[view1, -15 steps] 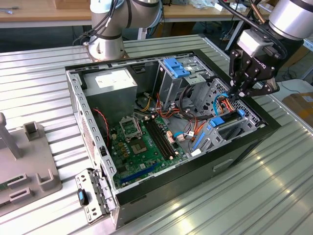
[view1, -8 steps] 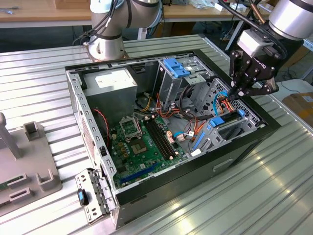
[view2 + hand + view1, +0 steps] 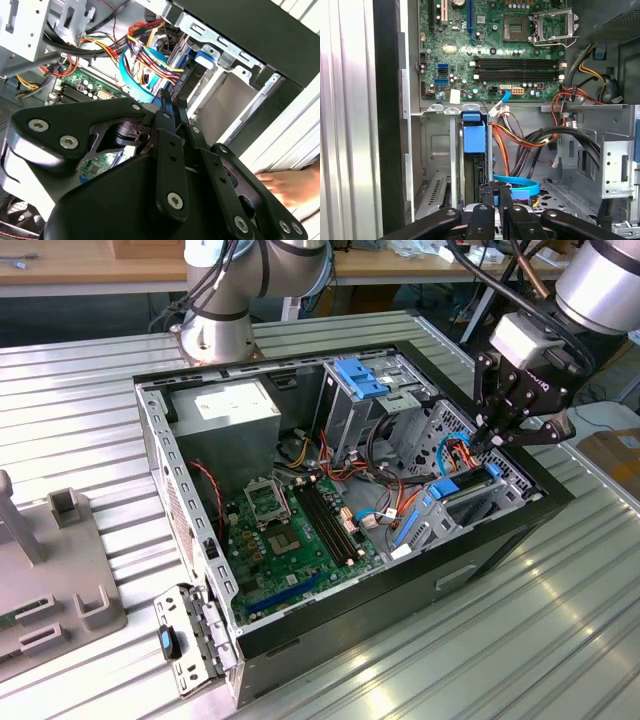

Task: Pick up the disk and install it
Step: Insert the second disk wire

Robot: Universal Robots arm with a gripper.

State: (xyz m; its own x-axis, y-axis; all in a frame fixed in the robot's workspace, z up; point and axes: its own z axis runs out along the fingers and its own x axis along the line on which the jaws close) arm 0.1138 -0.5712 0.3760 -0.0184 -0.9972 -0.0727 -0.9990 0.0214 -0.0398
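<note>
Fingertips of the gripper (image 3: 493, 440) pinch narrowly at the blue-railed edge of the disk (image 3: 468, 485), which stands edge-on, sunk in its bay at the case's front corner, apparently being seated.

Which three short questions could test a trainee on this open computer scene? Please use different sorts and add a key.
1. True or false: the gripper hangs over the CPU socket.
2. The disk, in its blue carrier, stands: A) on the table; B) in a bay inside the computer case; C) on the power-supply box.
3. Which green board lies on the case floor?
Key: 1 false; 2 B; 3 the motherboard.
</note>
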